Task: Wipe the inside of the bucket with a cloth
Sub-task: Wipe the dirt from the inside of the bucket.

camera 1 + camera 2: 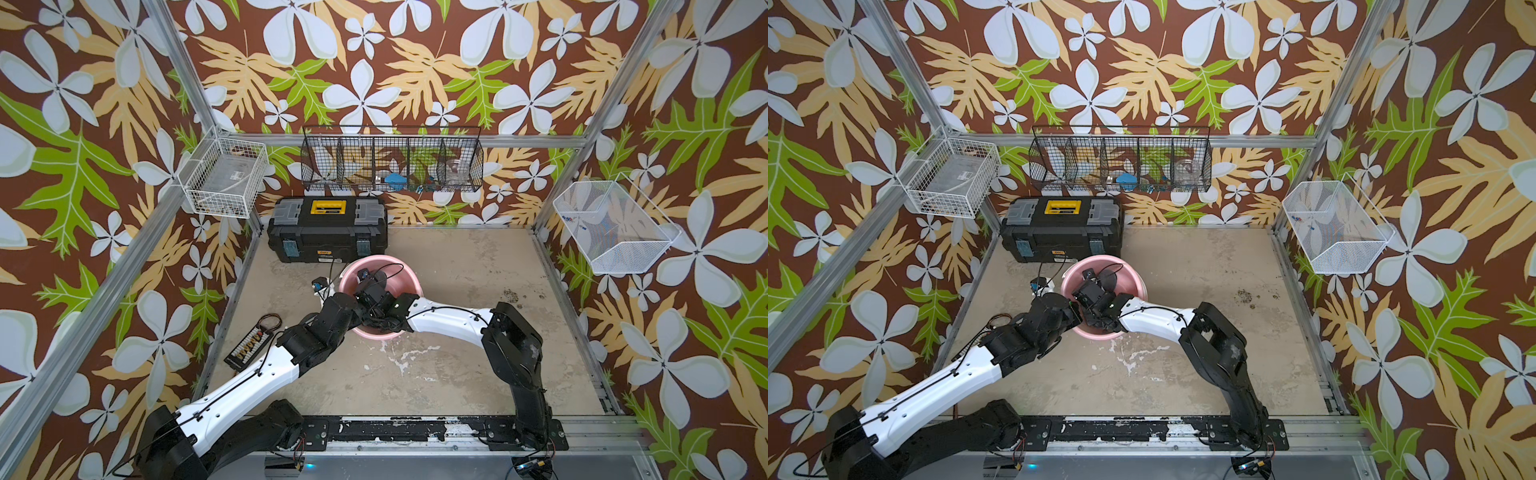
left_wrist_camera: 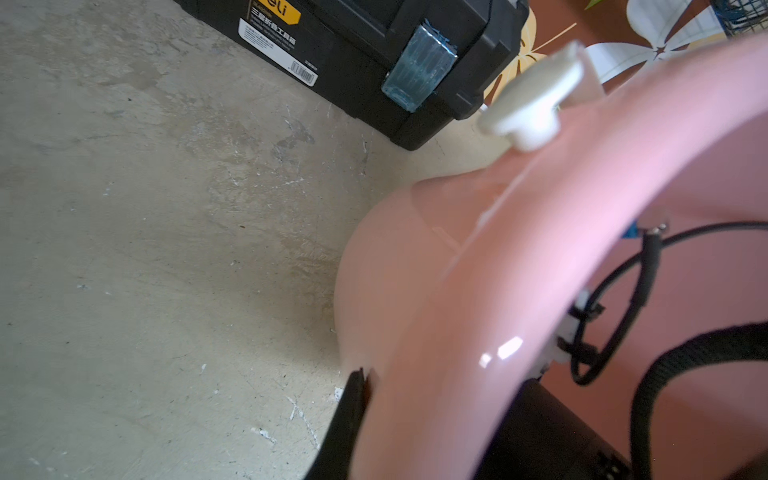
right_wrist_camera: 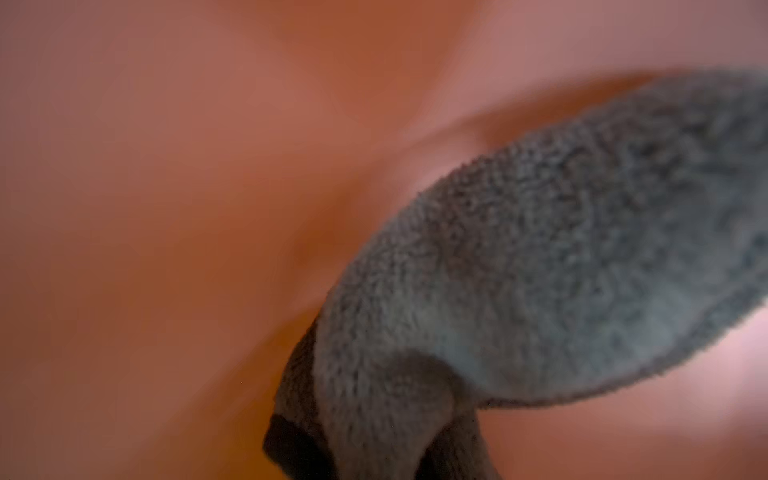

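**One arm pins the rim, the other works the cloth inside**

In both top views the bucket [image 1: 400,269] stands upright on the table [image 1: 457,374], just in front of the right end of the black toolbox [image 1: 328,232]. Both arms stretch forward and meet over it. The left arm lies low and long, its wrist at the bucket's near-left side, with the left gripper [image 1: 348,302] at the rim. The right arm bends sharply at the elbow and runs its white forearm across to the near rim. Its wrist tips down so that the right gripper [image 1: 372,291] dips inside. The wrist hides the gripper's tips and the cloth from above.

The left wrist view shows the hold. One black finger [image 2: 351,409] lies against the outer wall, the pink rim runs between the jaws, and they are closed tight on it. A white handle lug [image 2: 536,104] sits farther along the rim.

The right wrist view is filled with the blurred pink inner wall and the cloth [image 3: 540,270]. It is a grey fluffy fold, bunched where the closed jaws pinch it at one end. The loose end fans toward the wall; whether it presses there I cannot tell.

To wipe well, I judge, the right wrist should push the fold flat against the wall, then sweep round it and over the bottom, while the left hold resists any twisting. The risk is a cloth that merely dangles.
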`<action>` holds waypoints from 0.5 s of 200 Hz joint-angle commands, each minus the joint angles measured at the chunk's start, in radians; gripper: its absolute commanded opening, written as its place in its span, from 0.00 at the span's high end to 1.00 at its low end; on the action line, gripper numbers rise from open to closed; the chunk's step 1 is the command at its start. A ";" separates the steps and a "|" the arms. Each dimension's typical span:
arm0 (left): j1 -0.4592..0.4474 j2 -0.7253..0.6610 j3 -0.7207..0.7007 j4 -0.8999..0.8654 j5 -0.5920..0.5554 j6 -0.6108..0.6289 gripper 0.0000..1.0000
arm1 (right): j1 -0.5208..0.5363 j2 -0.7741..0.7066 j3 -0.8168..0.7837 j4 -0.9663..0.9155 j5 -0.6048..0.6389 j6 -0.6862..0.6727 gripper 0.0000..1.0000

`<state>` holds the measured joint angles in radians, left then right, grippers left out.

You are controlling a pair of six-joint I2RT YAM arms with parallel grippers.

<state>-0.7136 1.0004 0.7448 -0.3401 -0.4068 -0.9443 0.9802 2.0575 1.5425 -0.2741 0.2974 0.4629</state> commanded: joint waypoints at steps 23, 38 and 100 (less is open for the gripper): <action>-0.006 -0.012 0.014 0.062 0.038 0.032 1.00 | 0.005 -0.023 -0.019 -0.058 -0.129 -0.087 1.00; -0.006 -0.013 0.016 0.054 0.024 0.029 1.00 | 0.005 -0.026 -0.002 -0.098 -0.222 -0.090 1.00; -0.006 -0.002 0.015 0.043 -0.063 0.021 1.00 | 0.009 -0.086 -0.088 -0.140 -0.513 -0.130 1.00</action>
<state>-0.7185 0.9867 0.7460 -0.4210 -0.4206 -0.9134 0.9821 2.0045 1.4883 -0.3878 -0.0105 0.3614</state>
